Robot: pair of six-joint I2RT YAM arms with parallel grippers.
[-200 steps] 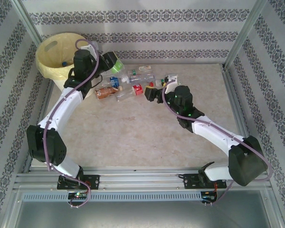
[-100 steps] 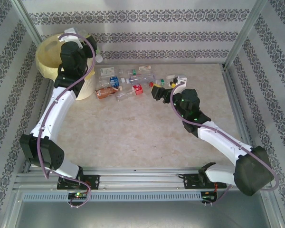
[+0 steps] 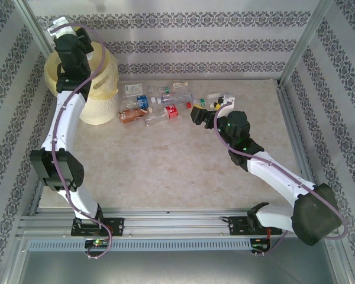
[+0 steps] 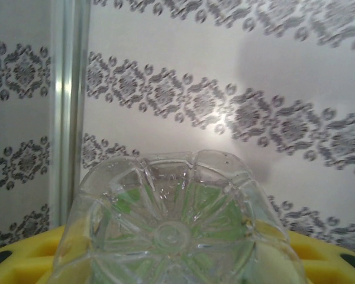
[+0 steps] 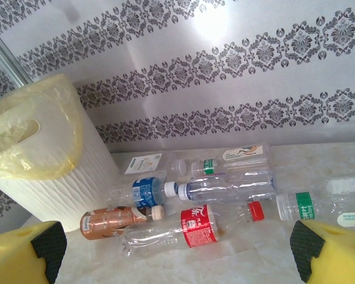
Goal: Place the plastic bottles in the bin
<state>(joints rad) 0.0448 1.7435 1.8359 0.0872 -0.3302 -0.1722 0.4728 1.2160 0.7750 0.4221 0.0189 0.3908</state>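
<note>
a clear bottle blocks most of the left gripper.

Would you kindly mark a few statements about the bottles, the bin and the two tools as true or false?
1. The left tool grips a clear bottle. True.
2. The right tool is shut on the red-labelled bottle. False: its jaws stand open and hold nothing, and that bottle lies on the table.
3. The bin lies tipped on its side. False: it stands upright at the table's far left corner.
4. Several bottles lie on the table to the right of the bin. True.
</note>
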